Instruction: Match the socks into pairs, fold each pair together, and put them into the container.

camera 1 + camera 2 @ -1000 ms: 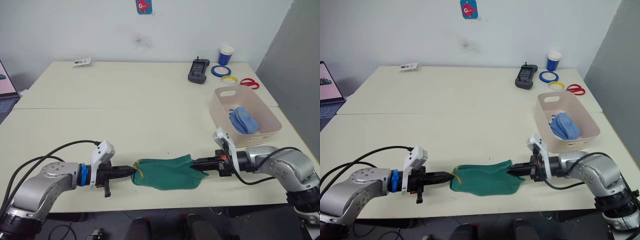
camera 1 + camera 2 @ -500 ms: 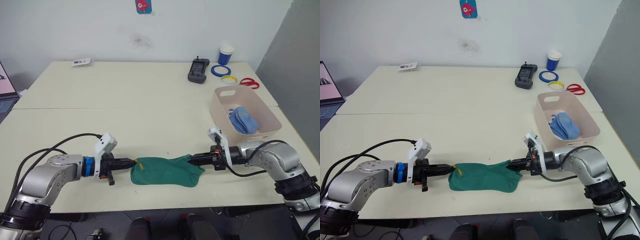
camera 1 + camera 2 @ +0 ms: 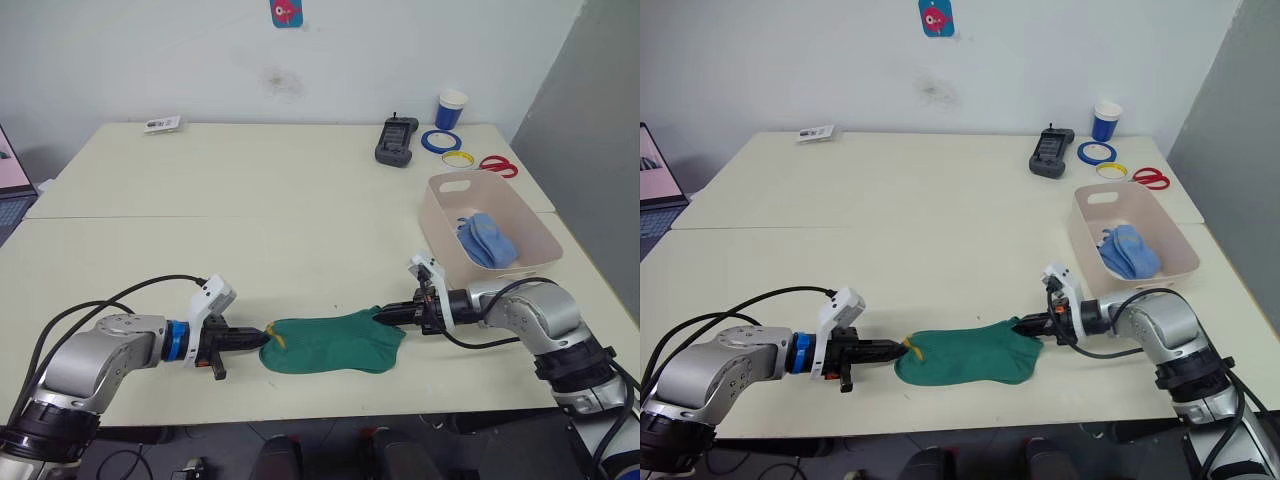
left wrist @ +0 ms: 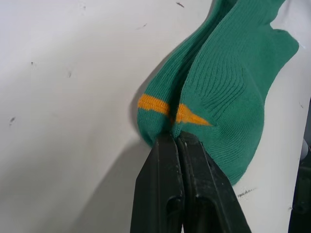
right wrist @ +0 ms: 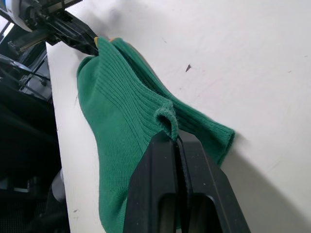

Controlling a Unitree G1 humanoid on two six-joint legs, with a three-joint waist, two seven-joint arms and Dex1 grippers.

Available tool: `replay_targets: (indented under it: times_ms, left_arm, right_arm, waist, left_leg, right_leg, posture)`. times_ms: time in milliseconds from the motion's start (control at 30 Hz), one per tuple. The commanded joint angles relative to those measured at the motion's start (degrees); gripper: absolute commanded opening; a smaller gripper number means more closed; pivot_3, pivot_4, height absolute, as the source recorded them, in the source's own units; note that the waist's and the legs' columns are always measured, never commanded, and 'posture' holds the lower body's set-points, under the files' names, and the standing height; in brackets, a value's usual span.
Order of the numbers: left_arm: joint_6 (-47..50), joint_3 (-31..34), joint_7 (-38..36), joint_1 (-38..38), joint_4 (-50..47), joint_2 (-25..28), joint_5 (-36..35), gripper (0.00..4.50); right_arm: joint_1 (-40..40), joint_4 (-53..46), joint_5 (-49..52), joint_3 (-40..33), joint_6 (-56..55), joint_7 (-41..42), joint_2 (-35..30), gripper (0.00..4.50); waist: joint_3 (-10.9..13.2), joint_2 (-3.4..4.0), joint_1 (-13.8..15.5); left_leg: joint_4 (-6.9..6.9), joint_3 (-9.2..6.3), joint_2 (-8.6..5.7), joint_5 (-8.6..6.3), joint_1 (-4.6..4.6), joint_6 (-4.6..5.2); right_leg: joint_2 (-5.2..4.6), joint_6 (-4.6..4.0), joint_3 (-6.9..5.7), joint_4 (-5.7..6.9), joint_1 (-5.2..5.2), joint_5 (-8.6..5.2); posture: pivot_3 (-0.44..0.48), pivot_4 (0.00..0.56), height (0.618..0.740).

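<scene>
I have the green pair (image 3: pixel 332 342) flat on the worktop (image 3: pixel 300 230), both jaws clamped on opposite ends – fold step. Next: bring one end over the other, then carry to the container (image 3: pixel 535 262).

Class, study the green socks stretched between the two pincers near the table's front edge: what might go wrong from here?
1. Each pincer, left and right, pinches only a small bit of the green socks; one layer might slip free.
2. The socks lie close to the table's front edge and may slide off if dropped.
3. The container sits off to the right, so the fold may loosen in transit.
</scene>
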Motion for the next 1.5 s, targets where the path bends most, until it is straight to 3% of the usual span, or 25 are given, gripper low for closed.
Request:
replay_targets:
  times_ms: [33, 133, 233, 400, 500, 567, 633, 733, 833, 867, 1000, 1133, 1267, 1500]
  left_arm:
    - [-0.4, 1.4, -0.7, 0.8, -1.4, 1.3, 0.2, 0.00]
    - [-1.1, 1.9, 0.1, 0.5, -0.7, 0.6, 0.4, 0.00]
    - [-0.6, 3.5, 1.4, -0.6, -0.6, -0.9, -0.9, 0.61]
    - [2.2, 8.9, 1.8, -1.4, -2.3, -0.6, -5.0, 2.21]
    - [1.0, 13.0, 1.1, -2.1, -3.6, 0.1, -7.0, 3.15]
    - [-2.4, 13.7, 0.7, -2.0, -5.6, -0.8, -6.4, 3.15]
    - [-6.2, 10.9, 0.0, -1.6, -9.1, -2.2, -4.7, 3.19]
    - [-11.7, 4.9, 0.1, -1.7, -12.3, -5.1, -1.0, 2.58]
    - [-14.8, -1.0, 1.6, -2.6, -13.4, -8.5, 2.7, 1.63]
    - [-17.0, -3.3, 1.0, -2.2, -13.1, -8.3, 5.4, 1.32]
    - [-22.9, -8.6, 0.9, -0.6, -10.2, -8.0, 12.7, 0.02]
    - [-27.3, -11.2, 0.9, 0.1, -4.2, -7.4, 18.7, 0.02]
    - [-29.5, -9.9, 0.4, 0.0, 0.9, -6.0, 21.1, 0.02]
    - [-28.9, -4.0, -2.3, 1.3, 3.0, -2.4, 17.2, 0.02]
  right_arm:
    - [-1.7, 0.4, -1.5, 0.6, -1.1, 1.0, 0.0, 0.04]
    - [-2.2, 1.6, -2.9, 1.1, -2.1, 1.3, 0.1, 0.04]
    - [-2.5, 2.4, -3.6, 0.2, -3.4, 1.7, 0.1, 0.72]
    - [-2.1, -1.4, -1.8, -4.9, -3.5, 3.2, -2.7, 2.47]
    - [-0.6, -7.5, -1.9, -6.7, -7.4, 5.4, -5.8, 2.51]
    - [1.0, -11.6, -5.0, -4.9, -13.6, 5.6, -6.5, 2.51]
    - [2.8, -14.9, -10.0, -0.9, -22.8, 5.6, -5.1, 2.12]
    - [4.0, -14.7, -14.6, 3.8, -31.0, 4.9, -1.1, 1.28]
    - [4.3, -10.6, -21.7, 9.3, -39.6, 3.2, 2.7, 0.18]
    - [4.6, -9.8, -22.6, 10.0, -40.6, 2.9, 3.8, 0.00]
    - [6.3, -7.0, -25.0, 12.2, -43.5, 3.7, 5.4, 0.00]
    - [9.2, -3.7, -28.0, 13.3, -47.0, 5.6, 3.3, 0.00]
    - [11.6, -0.4, -28.7, 11.1, -49.1, 6.0, 0.6, 0.00]
    - [15.0, -0.6, -27.3, 6.1, -50.5, 8.6, -5.3, 0.00]
  waist:
    - [0.0, 0.00, 0.0]
    - [0.0, 0.00, 0.0]
    - [0.0, 0.00, 0.0]
    - [0.0, 0.02, 0.0]
    - [0.0, 0.01, 0.1]
    - [0.0, 0.00, 0.1]
    - [0.0, 0.00, 0.0]
    - [0.0, 0.00, 0.0]
    - [0.0, -0.02, 0.0]
    - [0.0, -0.03, 0.0]
    - [0.0, -0.02, 0.1]
    - [0.0, -0.02, 0.2]
    - [0.0, 0.00, 0.1]
    - [-0.1, -0.01, 0.1]
  left_leg:
    - [0.00, 0.00, 0.00, 0.00, 0.00, 0.00]
    - [0.00, 0.00, -0.01, 0.00, -0.01, 0.00]
    - [0.00, 0.00, -0.01, 0.00, -0.01, 0.00]
    - [0.00, 0.00, -0.01, 0.00, -0.01, 0.00]
    - [0.00, -0.01, 0.00, 0.00, -0.06, 0.00]
    - [-0.01, -0.01, 0.00, 0.00, -0.05, 0.00]
    - [-0.02, -0.01, 0.00, 0.00, -0.03, 0.00]
    - [-0.02, 0.01, 0.00, 0.01, 0.01, -0.01]
    - [0.03, 0.03, -0.02, 0.02, 0.00, -0.03]
    - [0.04, 0.03, -0.03, 0.02, 0.00, -0.03]
    - [0.03, 0.04, -0.03, 0.02, 0.00, -0.03]
    - [0.03, 0.03, -0.03, 0.01, 0.02, -0.02]
    - [0.03, 0.07, -0.03, 0.01, 0.09, -0.01]
    - [0.01, 0.07, -0.01, 0.01, 0.20, -0.01]
  right_leg:
    - [-0.01, 0.00, -0.01, 0.00, 0.00, 0.00]
    - [-0.01, 0.00, -0.01, 0.00, 0.00, 0.00]
    - [-0.01, 0.00, -0.01, 0.00, 0.00, 0.00]
    - [-0.02, 0.00, -0.01, 0.00, 0.00, 0.00]
    - [-0.02, 0.00, -0.02, -0.01, -0.04, 0.00]
    - [-0.02, 0.00, -0.02, -0.03, -0.04, 0.00]
    - [-0.04, 0.00, -0.02, -0.04, -0.04, -0.01]
    - [-0.04, 0.01, 0.02, -0.02, 0.00, 0.00]
    - [-0.03, 0.04, 0.03, 0.02, 0.01, 0.02]
    - [-0.02, 0.04, 0.03, 0.01, 0.02, 0.02]
    - [0.02, 0.03, 0.03, 0.00, 0.02, 0.02]
    - [0.02, 0.03, 0.02, -0.01, 0.02, 0.02]
    - [0.02, 0.03, 0.05, 0.00, 0.06, 0.02]
    - [0.01, 0.03, 0.03, 0.01, 0.15, 0.02]
  posture:
    - [0.000, 0.150, 0.740]
    - [0.000, 0.150, 0.740]
    - [0.000, 0.150, 0.740]
    - [0.000, 0.150, 0.740]
    - [0.000, 0.150, 0.740]
    - [0.000, 0.150, 0.740]
    - [0.000, 0.150, 0.740]
    - [0.000, 0.150, 0.740]
    - [0.000, 0.150, 0.740]
    - [0.000, 0.150, 0.740]
    - [0.000, 0.150, 0.740]
    - [0.000, 0.150, 0.740]
    - [0.000, 0.150, 0.740]
    - [0.000, 0.150, 0.740]
